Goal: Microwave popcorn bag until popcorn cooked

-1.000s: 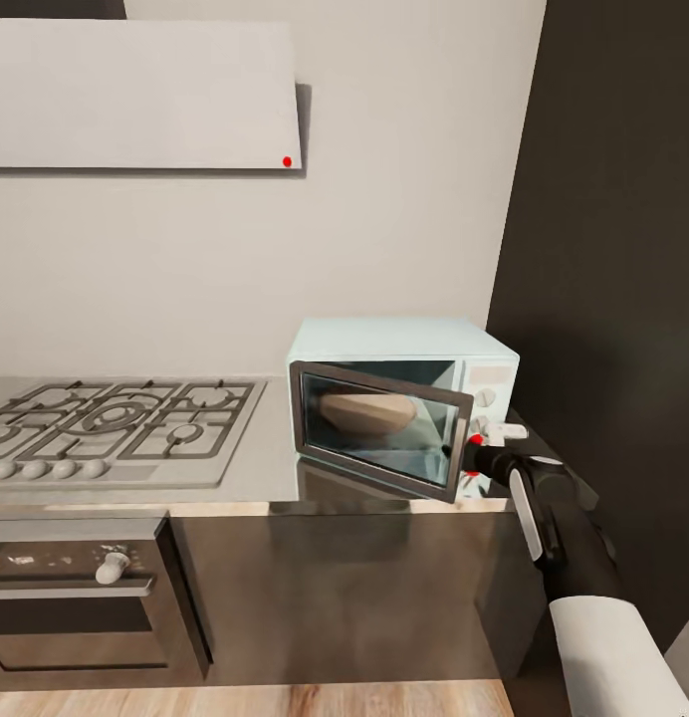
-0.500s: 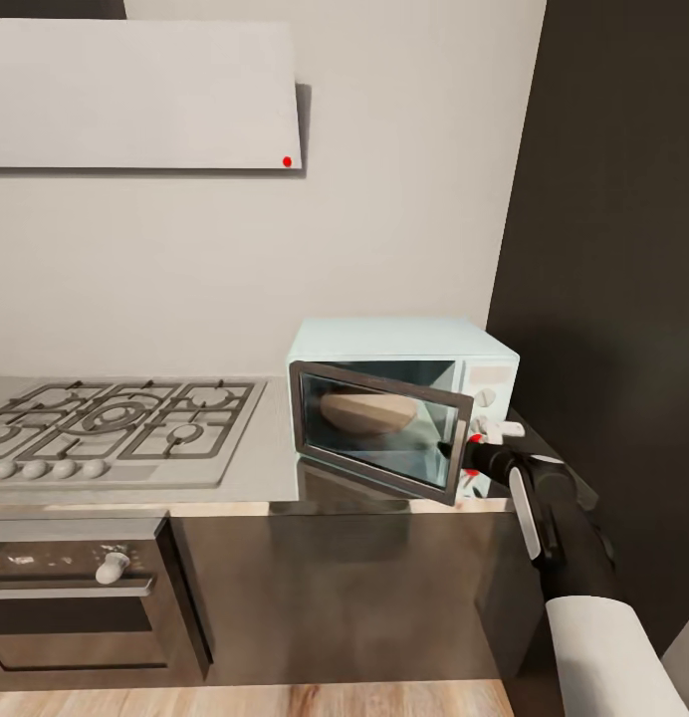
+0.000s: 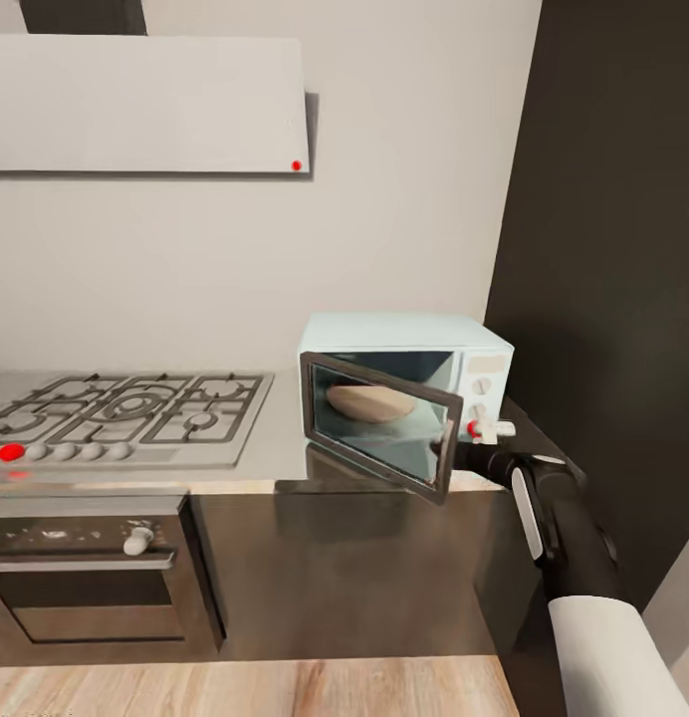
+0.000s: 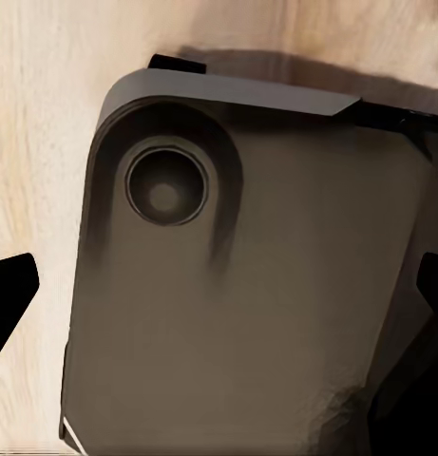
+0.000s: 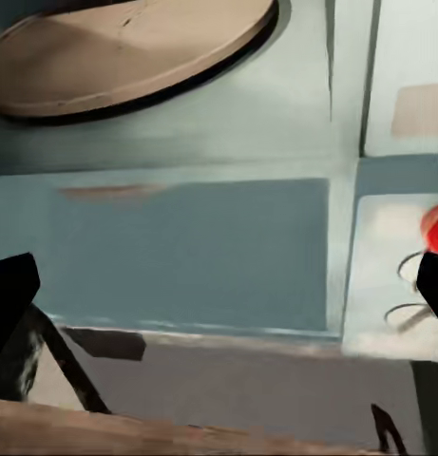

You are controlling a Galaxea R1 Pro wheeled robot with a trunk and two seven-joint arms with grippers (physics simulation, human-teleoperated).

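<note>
the microwave door stands half-swung, slanting across the opening and narrowing the way in. the right end effector sits by the door's free edge. the dark wall panel closes off the right side; the surface left of the microwave lies open toward the hob.

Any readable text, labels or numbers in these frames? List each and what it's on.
None legible.
microwave side panel: knobs and a pale patch, no readable marks.
oven fascia: faint specks beside the knob, too small and blurred to read.
range hood: a red dot, no text.
</note>
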